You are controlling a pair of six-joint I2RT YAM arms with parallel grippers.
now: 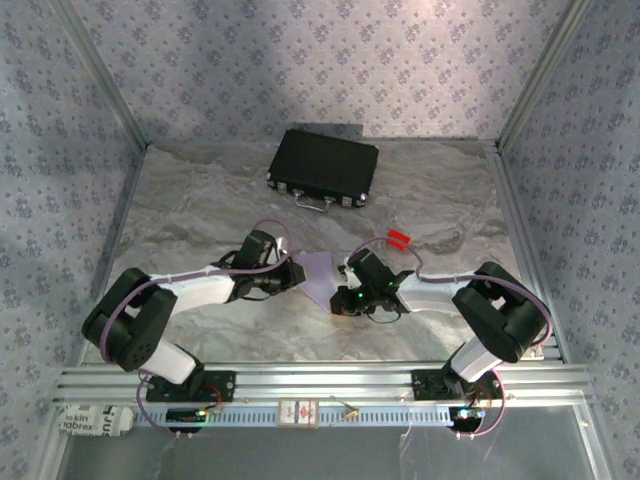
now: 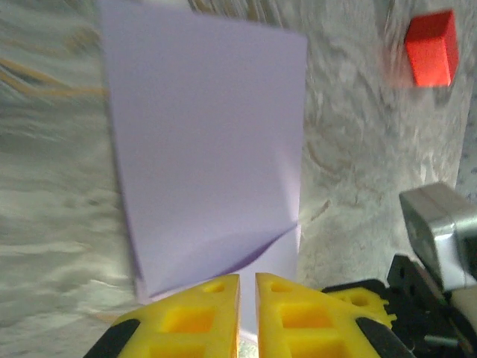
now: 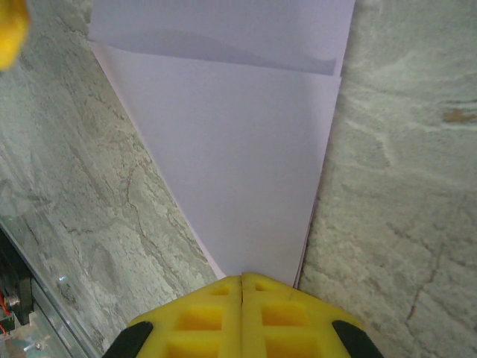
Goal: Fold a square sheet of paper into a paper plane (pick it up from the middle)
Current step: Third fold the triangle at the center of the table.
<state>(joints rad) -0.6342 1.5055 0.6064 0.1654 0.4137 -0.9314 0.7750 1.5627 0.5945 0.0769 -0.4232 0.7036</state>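
I had the left gripper (image 2: 247, 279) at nine o'clock and the right gripper (image 3: 242, 278) at three, only the right one clamped on the square sheet of paper (image 2: 201, 134), seemingly barely part-folded.

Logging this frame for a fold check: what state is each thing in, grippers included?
paper: partly folded, one flap doubled over, pinched at its pointed end.
left gripper: slightly open, closing above the paper.
right gripper: shut on the paper.
case: closed, lying flat at the far side of the table.
red block: loose on the table, apart from the paper.
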